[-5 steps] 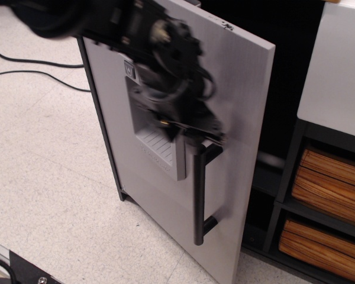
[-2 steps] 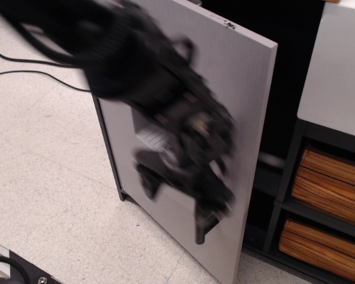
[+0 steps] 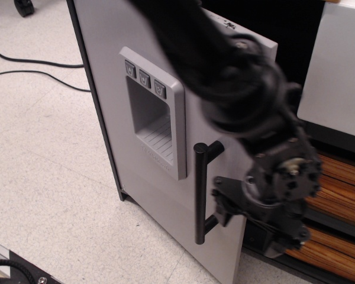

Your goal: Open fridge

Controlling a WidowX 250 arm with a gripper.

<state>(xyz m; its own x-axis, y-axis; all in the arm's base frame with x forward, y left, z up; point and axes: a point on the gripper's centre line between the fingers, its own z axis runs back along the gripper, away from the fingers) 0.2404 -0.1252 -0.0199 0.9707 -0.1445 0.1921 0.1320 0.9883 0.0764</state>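
The fridge (image 3: pixel 121 35) stands on the pale speckled floor (image 3: pixel 41 177) with its flat grey door (image 3: pixel 225 112) swung partly out toward me, so that a dark gap shows behind its far edge; I'd call it part open, not wide. On the door face sits the moulded dispenser recess (image 3: pixel 151 121) with three small buttons along its top, and just beside that the upright black bar handle (image 3: pixel 199 195), standing off the door on two short posts. The arm's gripper (image 3: pixel 239 204) hangs low at the door's free edge, close beside the lower end of the handle, but it is blurred and seen from behind, so I cannot tell how far apart its fingers are or whether it has hold of anything. The door looks a thin, stiff, light panel that should swing easily on its hinge; the smooth face offers nothing to grab, so the bar is the natural hold, taken near its middle, or the free edge could be hooked from behind. The whole cabinet looks light enough to skid if tugged hard. To the right stands a white-topped shelf unit (image 3: pixel 343 77) with wooden drawers (image 3: pixel 337 171), and a black cable (image 3: pixel 29 59) trails on the floor.
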